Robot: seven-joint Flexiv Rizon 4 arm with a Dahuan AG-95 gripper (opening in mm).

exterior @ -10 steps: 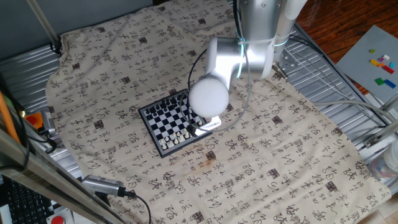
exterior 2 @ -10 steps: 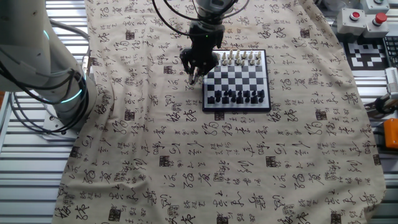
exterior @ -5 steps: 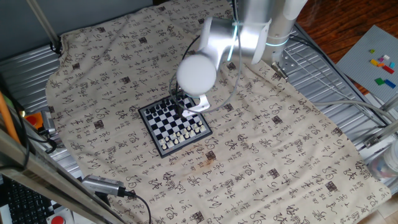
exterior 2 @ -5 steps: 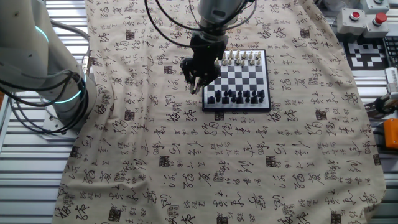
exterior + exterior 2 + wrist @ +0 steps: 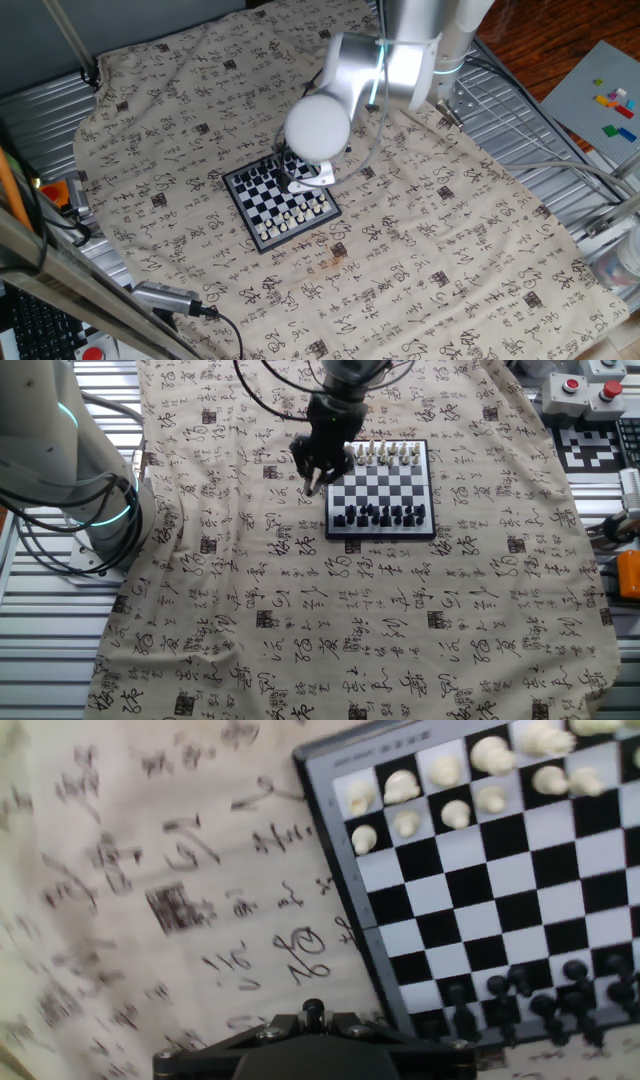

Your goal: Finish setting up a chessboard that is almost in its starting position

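A beige cloth (image 5: 480, 260) with black writing, spread flat over a ribbed metal surface (image 5: 525, 125). Brown wooden floor (image 5: 530, 40) past one corner. Close by, a grey board (image 5: 585, 110) with small bright bricks (image 5: 615, 102). Two red buttons (image 5: 572, 384) and a black-and-white patterned card (image 5: 598, 445) beside the cloth. A black cable (image 5: 215, 315) and a dark keyboard (image 5: 30, 320) near one edge.

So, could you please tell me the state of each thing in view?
cloth, spread out, slightly wrinkled.
chessboard, lying open and flat on the cloth.
white pieces, upright along one end.
black pieces, upright along the opposite end.
hand, above the cloth beside the board's edge; open or shut unclear.
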